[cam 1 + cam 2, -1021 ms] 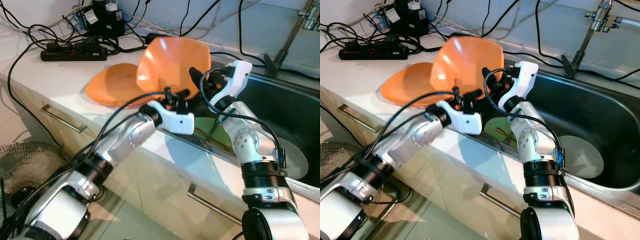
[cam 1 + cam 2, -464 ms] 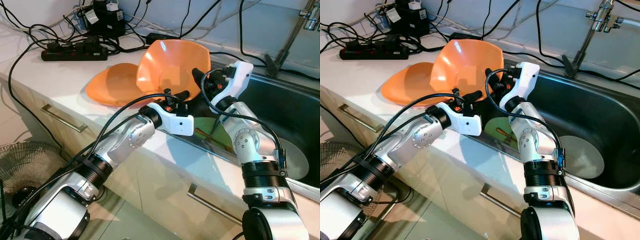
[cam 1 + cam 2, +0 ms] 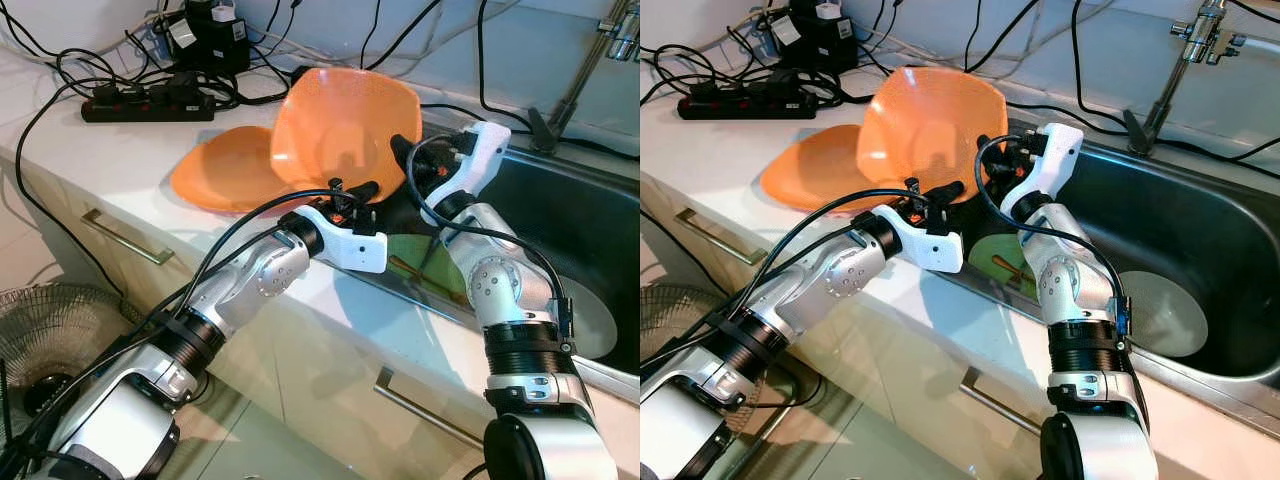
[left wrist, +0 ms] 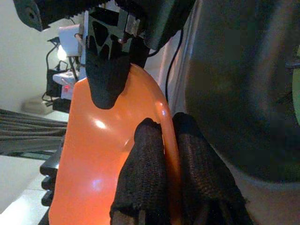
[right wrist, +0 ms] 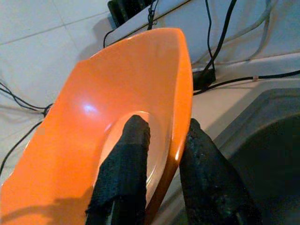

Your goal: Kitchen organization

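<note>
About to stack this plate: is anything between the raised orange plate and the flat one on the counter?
Nothing visible stands between them. The raised orange plate, pinched at its rim by the left gripper and right gripper, tilts directly beside the flat orange plate; the power strip lies farther back.

Glossy orange plate (image 3: 335, 125) tilted upright, above a flat orange plate (image 3: 225, 170).

1. The head views are bright and sharp, evenly lit, with no motion blur.
2. Soft shadows fall beneath both arms toward 6 o'clock.
3. White glare spots sit on the orange plate (image 5: 117, 126).
4. Wrist views blur the near black fingertips (image 4: 145, 178); the sink (image 3: 1200, 230) reads dark.
</note>
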Available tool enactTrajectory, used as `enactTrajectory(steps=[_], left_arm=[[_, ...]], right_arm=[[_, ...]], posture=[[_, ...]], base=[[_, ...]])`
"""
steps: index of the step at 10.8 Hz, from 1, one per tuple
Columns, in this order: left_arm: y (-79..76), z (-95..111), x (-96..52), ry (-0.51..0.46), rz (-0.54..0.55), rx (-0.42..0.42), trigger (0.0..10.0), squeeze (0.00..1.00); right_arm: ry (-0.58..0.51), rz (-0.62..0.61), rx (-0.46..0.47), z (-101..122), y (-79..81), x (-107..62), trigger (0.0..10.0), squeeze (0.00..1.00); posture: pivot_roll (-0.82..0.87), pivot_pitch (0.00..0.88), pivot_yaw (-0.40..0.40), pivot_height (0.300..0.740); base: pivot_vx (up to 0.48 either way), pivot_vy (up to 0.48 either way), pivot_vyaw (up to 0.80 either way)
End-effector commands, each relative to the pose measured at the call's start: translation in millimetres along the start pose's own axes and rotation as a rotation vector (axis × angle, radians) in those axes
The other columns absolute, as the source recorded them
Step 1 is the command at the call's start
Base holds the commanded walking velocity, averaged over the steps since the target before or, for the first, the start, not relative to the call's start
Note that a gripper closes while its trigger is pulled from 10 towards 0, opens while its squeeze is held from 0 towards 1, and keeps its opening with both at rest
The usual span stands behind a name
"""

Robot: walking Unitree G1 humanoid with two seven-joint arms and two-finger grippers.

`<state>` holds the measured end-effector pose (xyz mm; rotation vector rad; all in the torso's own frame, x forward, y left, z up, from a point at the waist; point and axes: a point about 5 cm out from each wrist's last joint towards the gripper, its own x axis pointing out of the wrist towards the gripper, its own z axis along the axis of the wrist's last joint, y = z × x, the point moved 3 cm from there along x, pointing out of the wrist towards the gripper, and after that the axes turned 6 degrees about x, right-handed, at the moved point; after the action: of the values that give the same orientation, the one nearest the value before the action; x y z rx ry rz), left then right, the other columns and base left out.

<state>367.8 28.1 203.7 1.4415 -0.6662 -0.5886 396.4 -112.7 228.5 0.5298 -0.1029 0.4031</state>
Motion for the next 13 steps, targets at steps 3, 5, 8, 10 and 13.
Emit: enactTrajectory(steps=[3, 5, 8, 10, 13], left_arm=[[14.5, 10, 3.0, -0.059, 0.046, 0.063, 10.0, 0.0], [15.3, 7, 2.7, -0.052, 0.046, 0.074, 10.0, 0.0], [18.5, 8, 3.8, -0.053, 0.065, 0.068, 10.0, 1.0], [20.3, 9, 3.9, -0.055, 0.082, 0.064, 10.0, 1.0], [17.6, 12, 3.0, -0.055, 0.086, 0.048, 10.0, 0.0]], right_arm=[[0.028, 0.015, -0.034, -2, 2.1, 0.8, 0.0, 0.0], [0.032, 0.017, -0.037, -3, 2.0, 0.6, 0.0, 0.0], [0.042, 0.004, -0.039, -7, -0.9, -0.4, 0.0, 0.0], [0.04, -0.018, -0.047, -7, -4.3, -0.2, 0.0, 0.0], [-0.03, -0.2, -0.018, 7, -30.6, 1.2, 0.0, 0.0]], posture=[[0.17, 0.062, 0.005, 0.74], [0.16, 0.06, 0.006, 0.74], [0.16, 0.053, 0.008, 0.74], [0.16, 0.044, 0.008, 0.74], [0.16, 0.036, 0.007, 0.74]], base=[[0.0, 0.0, 0.0], [0.0, 0.0, 0.0], [0.0, 0.0, 0.0], [0.0, 0.0, 0.0], [0.0, 0.0, 0.0]])
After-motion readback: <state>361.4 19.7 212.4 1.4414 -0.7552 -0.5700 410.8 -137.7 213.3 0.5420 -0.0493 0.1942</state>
